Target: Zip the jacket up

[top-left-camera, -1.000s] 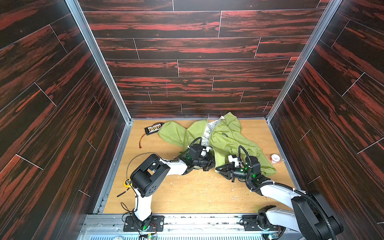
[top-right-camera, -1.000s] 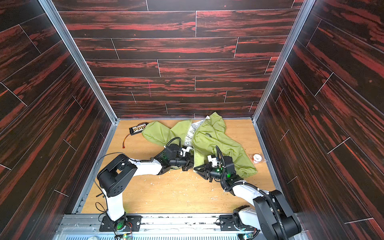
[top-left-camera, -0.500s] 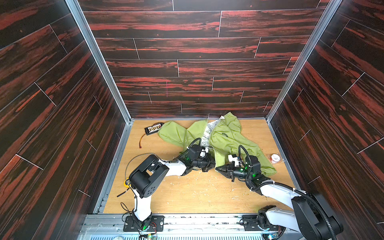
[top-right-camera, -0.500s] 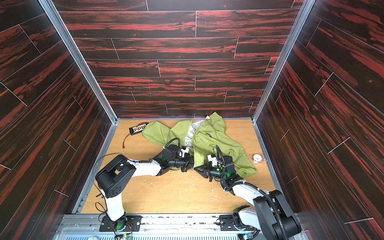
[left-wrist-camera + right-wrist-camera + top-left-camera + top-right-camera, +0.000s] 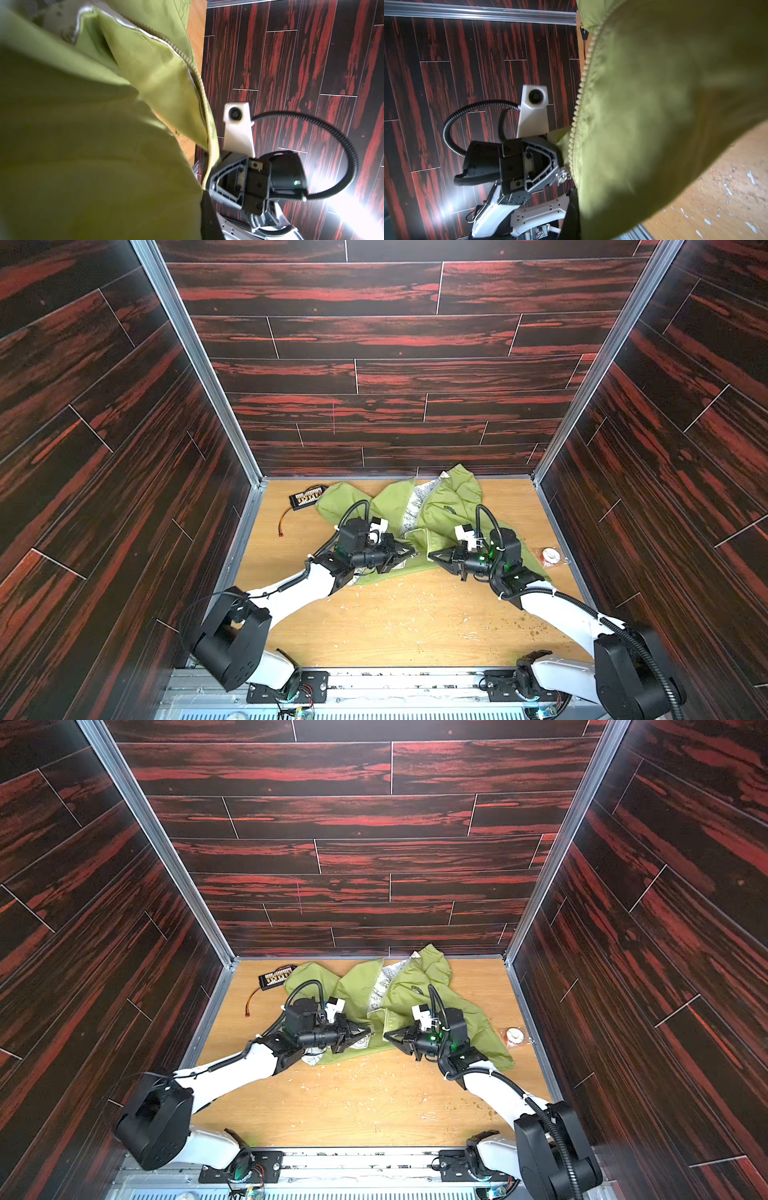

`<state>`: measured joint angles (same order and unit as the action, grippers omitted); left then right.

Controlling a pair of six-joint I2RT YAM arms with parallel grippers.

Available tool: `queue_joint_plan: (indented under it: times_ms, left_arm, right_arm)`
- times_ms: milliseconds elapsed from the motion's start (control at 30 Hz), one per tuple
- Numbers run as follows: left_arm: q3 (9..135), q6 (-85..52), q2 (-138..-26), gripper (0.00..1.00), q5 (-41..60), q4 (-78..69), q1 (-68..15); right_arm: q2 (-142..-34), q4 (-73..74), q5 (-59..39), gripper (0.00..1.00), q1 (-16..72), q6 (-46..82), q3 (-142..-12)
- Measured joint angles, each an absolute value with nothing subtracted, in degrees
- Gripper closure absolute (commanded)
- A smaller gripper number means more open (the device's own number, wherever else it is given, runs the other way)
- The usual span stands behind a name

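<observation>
The olive-green jacket [image 5: 451, 506] [image 5: 419, 977] lies crumpled at the back of the table, front open, pale lining showing. My left gripper [image 5: 411, 551] [image 5: 368, 1029] is shut on the bottom corner of one front edge, beside the metal zipper slider [image 5: 563, 176]. Facing it a short gap away, my right gripper [image 5: 430, 554] [image 5: 385, 1034] is shut on the bottom of the other front edge. Zipper teeth [image 5: 199, 83] [image 5: 579, 99] run along both held edges. Green fabric [image 5: 83, 145] [image 5: 654, 104] hides most of each wrist view's own jaws.
A black connector board [image 5: 306, 497] [image 5: 276, 977] with an orange wire lies at the back left. A white tape roll [image 5: 550, 556] [image 5: 514, 1036] sits by the right wall. Pale crumbs [image 5: 395, 597] litter the wooden table in front of the jacket.
My right gripper's jaws have closed on the jacket's front edge. The left gripper stays shut on its corner, and both arms have lifted.
</observation>
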<state>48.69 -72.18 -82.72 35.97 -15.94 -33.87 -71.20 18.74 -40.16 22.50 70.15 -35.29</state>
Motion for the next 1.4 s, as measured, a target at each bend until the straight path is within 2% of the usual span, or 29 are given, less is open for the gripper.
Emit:
queue_joint_plan:
  times_ms: [200,433,600,800,1000,1100,1267,1400]
  left_arm:
    - [56.9,-65.7,-82.6,1.00,35.9,-3.9,-32.4]
    - [69.0,-57.9,-84.6,1.00,32.9,8.3,-31.3]
    - [70.0,-49.8,-84.5,1.00,29.0,7.8,-31.1]
    - [60.5,-44.9,-78.8,1.00,19.7,-4.4,-31.1]
    - [59.5,-45.5,-78.5,1.00,13.9,-13.5,-30.3]
    - [57.6,-48.2,-79.5,1.00,13.1,-22.7,-29.8]
    - [56.2,-55.2,-84.0,1.00,13.0,-34.6,-28.8]
    - [56.2,-61.5,-88.6,1.00,14.5,-41.8,-28.4]
  right_arm:
    - [-73.3,10.5,-36.8,1.00,22.4,61.2,-44.5]
    - [-76.9,-5.6,-29.8,1.00,22.2,43.9,-59.8]
    - [-80.2,-13.7,-26.5,1.00,21.9,34.0,-67.3]
    - [-82.6,-20.2,-23.1,1.00,21.2,28.8,-72.4]
    - [-84.4,-21.8,-20.3,1.00,18.6,30.0,-77.1]
    - [-84.4,-17.5,-23.5,1.00,16.5,34.3,-75.8]
    - [-84.9,0.9,-33.2,1.00,10.1,52.0,-65.4]
    - [-86.4,8.4,-36.0,1.00,8.7,61.5,-62.4]
